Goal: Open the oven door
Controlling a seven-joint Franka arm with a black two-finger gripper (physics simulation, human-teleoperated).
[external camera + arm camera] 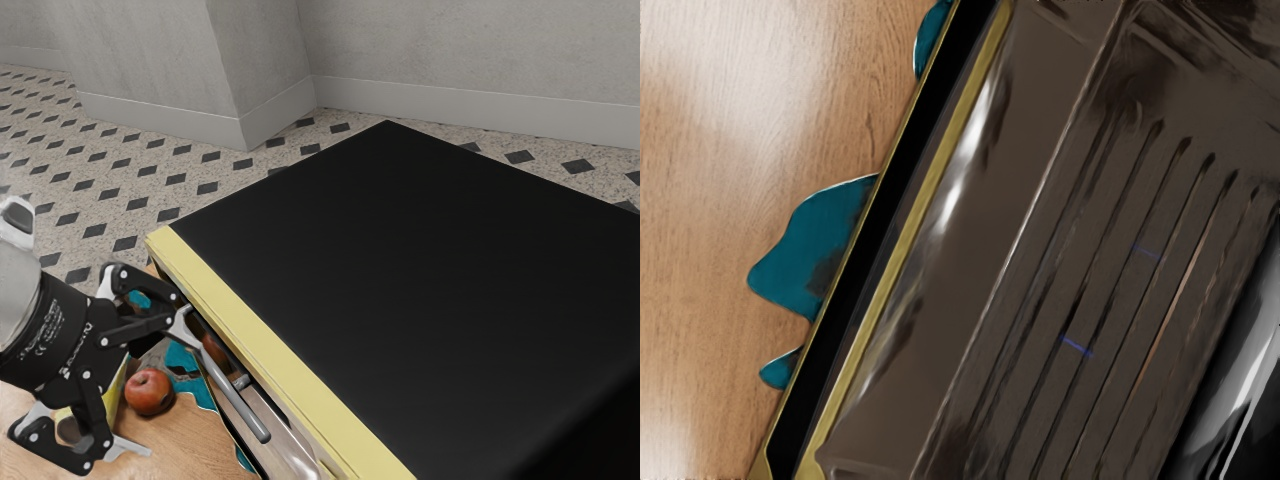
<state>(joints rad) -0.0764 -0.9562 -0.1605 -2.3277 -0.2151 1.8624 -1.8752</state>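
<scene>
The oven (400,280) has a black top and a pale yellow front edge. Its grey bar handle (240,410) runs along the front, just below that edge. My gripper (167,388) stands open at the exterior view's left, one fingertip at the handle's upper end, the other well apart over the table side. Whether that fingertip touches the bar I cannot tell. In the wrist view the oven front (960,250) appears as a brownish glossy panel with slanting dark lines, bordered by yellow and black strips. How far the door stands from the body is unclear.
A red apple (149,391) lies on the wooden table (190,450) beside the gripper, with a yellowish object (116,390) partly behind the fingers. A teal, wavy-edged piece (810,250) lies along the oven's base. Grey walls stand beyond the oven.
</scene>
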